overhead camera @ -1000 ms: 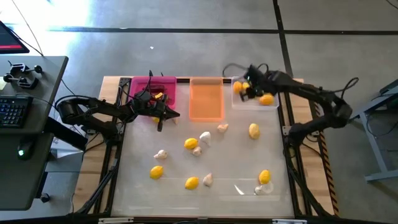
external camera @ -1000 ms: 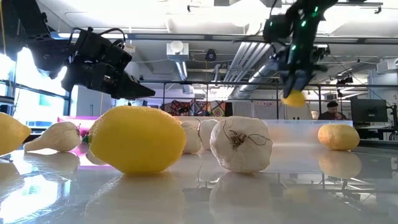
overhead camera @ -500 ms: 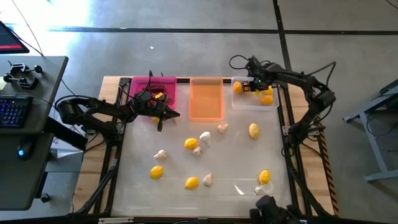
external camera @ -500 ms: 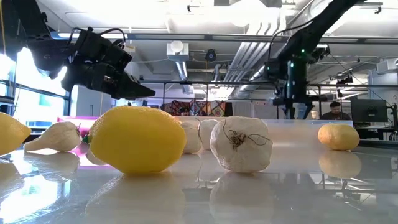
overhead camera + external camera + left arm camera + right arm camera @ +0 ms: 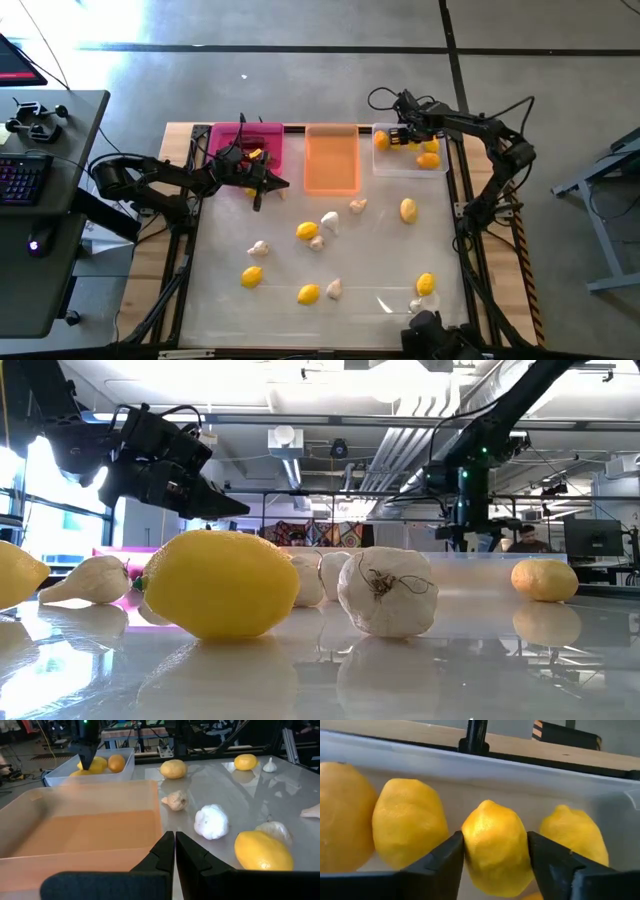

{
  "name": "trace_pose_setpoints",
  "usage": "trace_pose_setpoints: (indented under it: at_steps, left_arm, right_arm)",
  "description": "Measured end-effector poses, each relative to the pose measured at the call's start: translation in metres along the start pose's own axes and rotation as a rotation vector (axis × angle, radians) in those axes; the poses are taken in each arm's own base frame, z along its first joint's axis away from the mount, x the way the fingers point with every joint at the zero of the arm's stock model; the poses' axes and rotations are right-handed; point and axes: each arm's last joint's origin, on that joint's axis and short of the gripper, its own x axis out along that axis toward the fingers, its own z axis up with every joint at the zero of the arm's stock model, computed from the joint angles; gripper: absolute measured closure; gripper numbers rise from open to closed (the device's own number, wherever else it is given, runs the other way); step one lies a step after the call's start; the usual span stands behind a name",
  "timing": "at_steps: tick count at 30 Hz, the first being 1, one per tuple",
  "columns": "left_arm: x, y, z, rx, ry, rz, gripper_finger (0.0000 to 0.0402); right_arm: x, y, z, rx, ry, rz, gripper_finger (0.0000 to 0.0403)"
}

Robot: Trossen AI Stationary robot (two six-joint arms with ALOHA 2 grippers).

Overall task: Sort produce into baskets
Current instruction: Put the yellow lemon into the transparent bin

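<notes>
R claw wide round lemon in clear tray; wrist cam only.

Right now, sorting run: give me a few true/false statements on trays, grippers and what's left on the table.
1. The right gripper is down in the clear tray, fingers on either side of a lemon. True.
2. The orange tray holds several lemons. False: nothing shows in it; the lemons are in the clear tray.
3. The left gripper is shut and holds nothing. True.
4. No produce is left on the table. False: lemons such as one near the middle and garlic bulbs such as one lie loose on it.
5. The pink tray sits between the other two. False: the orange tray is in the middle.
</notes>
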Motion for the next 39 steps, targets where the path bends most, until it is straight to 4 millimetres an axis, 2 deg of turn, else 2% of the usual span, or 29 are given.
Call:
trace_pose_setpoints:
  at_steps: [6, 11, 13, 16, 21, 23, 24, 28, 31, 35, 39]
  left_arm:
    - [0.000, 0.000, 0.000, 0.000, 0.000, 0.000, 0.0399]
    - [0.000, 0.000, 0.000, 0.000, 0.000, 0.000, 0.0399]
    - [0.000, 0.000, 0.000, 0.000, 0.000, 0.000, 0.0399]
    - [0.000, 0.000, 0.000, 0.009, 0.000, 0.000, 0.0399]
    - [0.000, 0.000, 0.000, 0.005, -0.002, 0.000, 0.0399]
    - [0.000, -0.001, 0.000, 0.002, -0.002, -0.003, 0.0399]
    - [0.001, -0.001, 0.000, 0.002, -0.002, -0.006, 0.0399]
    - [0.004, -0.006, 0.002, 0.004, -0.002, -0.027, 0.0399]
    - [0.010, -0.010, 0.007, -0.024, 0.007, -0.012, 0.0399]
    - [0.022, -0.019, 0.017, -0.057, 0.094, -0.007, 0.0399]
    - [0.030, -0.035, 0.035, -0.094, 0.274, 0.021, 0.0399]
  right_arm:
    - [-0.016, 0.005, 0.007, -0.090, -0.005, -0.021, 0.0140]
    - [-0.048, 0.015, 0.018, -0.144, -0.025, -0.056, 0.0147]
    - [-0.063, 0.023, 0.016, -0.226, -0.034, -0.072, 0.0172]
    - [-0.087, 0.039, 0.002, -0.354, -0.099, -0.062, 0.0232]
    - [-0.119, 0.055, -0.040, -0.450, -0.254, 0.019, 0.0362]
    - [-0.126, 0.057, -0.060, -0.445, -0.341, 0.080, 0.0392]
    - [-0.128, 0.058, -0.070, -0.442, -0.388, 0.124, 0.0392]
    - [-0.122, 0.064, -0.110, -0.439, -0.542, 0.327, 0.0378]
    - [-0.116, 0.069, -0.131, -0.426, -0.668, 0.469, 0.0386]
    - [-0.099, 0.072, -0.147, -0.429, -0.797, 0.568, 0.0400]
    - [-0.083, 0.069, -0.147, -0.490, -0.862, 0.541, 0.0390]
